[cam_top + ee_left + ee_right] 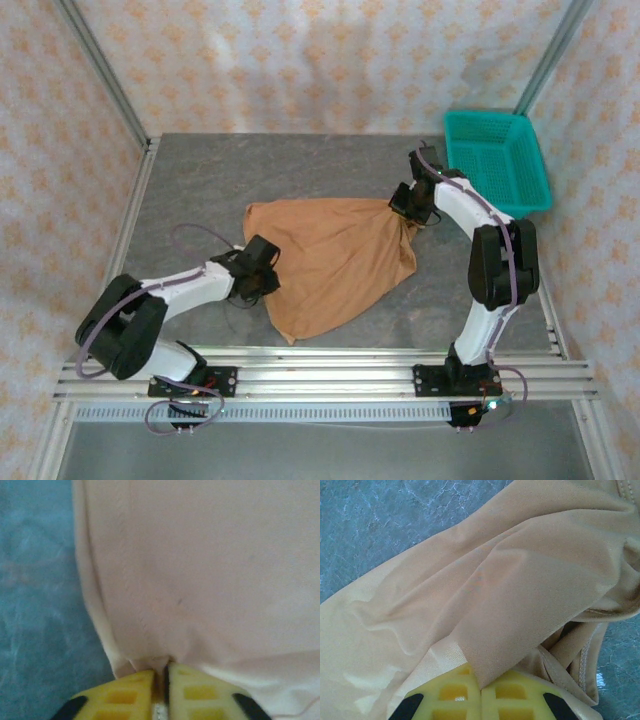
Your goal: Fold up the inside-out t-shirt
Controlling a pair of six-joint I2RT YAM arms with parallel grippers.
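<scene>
Tan inside-out t-shirt (335,265) spreads between both arms overhead. Wrist views add grips: left gripper (161,674) pinches its stitched edge, right gripper (481,684) clamps a bunched fold.

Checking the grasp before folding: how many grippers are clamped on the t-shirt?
2. The left gripper pinches the t-shirt at its left edge; the right gripper pinches its far right corner.

A lab robot cell: aluminium frame (104,70), patterned cloth walls (300,60).

Teal basket (497,165) sits far right on grey table (200,190).
</scene>
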